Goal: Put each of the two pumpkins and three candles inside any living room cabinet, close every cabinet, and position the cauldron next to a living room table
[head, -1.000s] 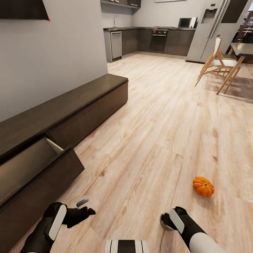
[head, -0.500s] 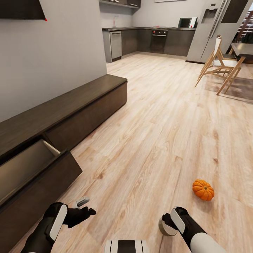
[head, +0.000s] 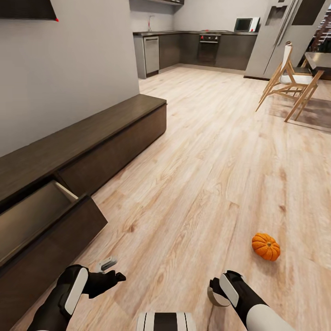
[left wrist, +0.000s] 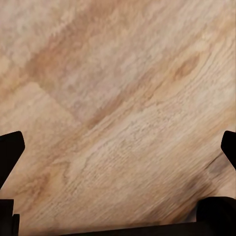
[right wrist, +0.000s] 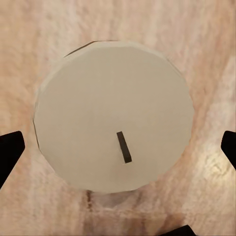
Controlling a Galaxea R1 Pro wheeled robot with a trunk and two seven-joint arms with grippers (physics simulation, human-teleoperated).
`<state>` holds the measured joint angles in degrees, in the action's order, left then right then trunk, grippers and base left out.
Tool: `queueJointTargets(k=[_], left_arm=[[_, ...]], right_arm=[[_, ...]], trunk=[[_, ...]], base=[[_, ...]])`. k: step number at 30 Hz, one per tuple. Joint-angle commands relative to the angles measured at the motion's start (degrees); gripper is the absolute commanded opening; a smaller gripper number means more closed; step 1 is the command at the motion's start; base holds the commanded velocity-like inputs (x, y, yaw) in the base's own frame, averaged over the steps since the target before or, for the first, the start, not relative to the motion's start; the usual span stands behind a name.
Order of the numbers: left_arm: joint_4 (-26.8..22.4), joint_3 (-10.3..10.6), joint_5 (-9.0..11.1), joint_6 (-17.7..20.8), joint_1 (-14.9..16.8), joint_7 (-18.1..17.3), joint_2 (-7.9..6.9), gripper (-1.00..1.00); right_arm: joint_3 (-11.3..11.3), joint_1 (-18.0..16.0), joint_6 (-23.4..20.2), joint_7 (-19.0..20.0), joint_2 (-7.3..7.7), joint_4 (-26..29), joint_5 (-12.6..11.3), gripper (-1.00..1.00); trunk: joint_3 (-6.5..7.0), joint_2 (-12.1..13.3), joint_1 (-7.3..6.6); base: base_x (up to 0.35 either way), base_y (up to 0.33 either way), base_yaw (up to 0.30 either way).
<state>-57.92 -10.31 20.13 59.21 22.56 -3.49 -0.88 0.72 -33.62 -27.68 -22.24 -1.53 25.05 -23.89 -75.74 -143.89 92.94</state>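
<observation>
One orange pumpkin point(head: 265, 246) lies on the plank floor, to the right of and a little beyond my right gripper point(head: 215, 290). That gripper hangs open straight above a squat grey candle point(head: 213, 298). In the right wrist view the candle point(right wrist: 113, 115) shows its round top and dark wick, with the fingertips point(right wrist: 11, 147) standing wide on either side, apart from it. My left gripper point(head: 110, 270) is open over bare floor with nothing between its fingers. The long dark-brown cabinet point(head: 96, 135) runs along the left wall, and its near drawer point(head: 32, 220) is pulled out, pale inside.
A grey wall rises behind the cabinet, with a dark TV corner point(head: 27, 9) at top left. Far back is the kitchen point(head: 207, 46) with a fridge point(head: 271, 41). Wooden chairs point(head: 285, 78) and a dining table point(head: 319, 59) stand at the far right. Open floor lies ahead.
The whole view has tipped slightly downward. My right gripper has shifted a little to the left, over the candle. The left gripper and the pumpkin stay where they were.
</observation>
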Motion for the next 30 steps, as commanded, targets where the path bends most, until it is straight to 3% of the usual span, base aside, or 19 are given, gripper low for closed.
queueJointTargets(k=[1, 8, 13, 17, 24, 30], left_arm=[[0.0, 0.01, 0.0, 0.01, -0.01, 0.0, 0.0, 1.0], [0.0, -0.01, 0.0, 0.03, 0.01, 0.02, 0.0, 1.0], [0.0, -0.06, 0.0, 0.0, -0.02, -0.02, 0.0, 1.0], [-0.06, -0.22, 0.12, 0.18, 0.02, -0.44, -0.21, 1.0], [-0.09, -0.17, 3.73, 0.45, -0.04, -11.2, -1.67, 1.0], [-0.09, -0.22, 4.16, 0.46, -0.06, -14.59, -2.62, 1.0]], right_arm=[[0.12, -0.01, 0.07, 0.0, 0.03, 0.0, 0.0, 1.0], [0.33, -0.04, 1.12, 0.81, 0.12, 0.05, 0.1, 1.0], [0.33, -0.04, 1.28, 1.43, 0.45, 0.09, 0.17, 1.0], [0.34, -0.04, 1.46, 1.56, 0.54, 0.26, 0.14, 1.0], [0.34, -0.04, 2.45, 2.61, 0.75, 0.41, 0.09, 1.0], [0.34, -0.04, 2.54, 4.95, 0.9, 0.38, 0.15, 1.0]], trunk=[[0.0, 0.0, 0.0], [0.0, 0.0, 0.0], [-1.11, -0.07, 0.13], [-1.11, -0.07, 0.13], [-1.11, -0.07, 0.13], [-1.99, -0.12, 0.23]], base=[[0.0, 0.0, 0.0], [0.0, 0.0, 0.0], [0.0, 0.0, 0.0], [0.0, 0.0, 0.0], [0.0, 0.0, 0.0], [0.0, 0.0, 0.0]])
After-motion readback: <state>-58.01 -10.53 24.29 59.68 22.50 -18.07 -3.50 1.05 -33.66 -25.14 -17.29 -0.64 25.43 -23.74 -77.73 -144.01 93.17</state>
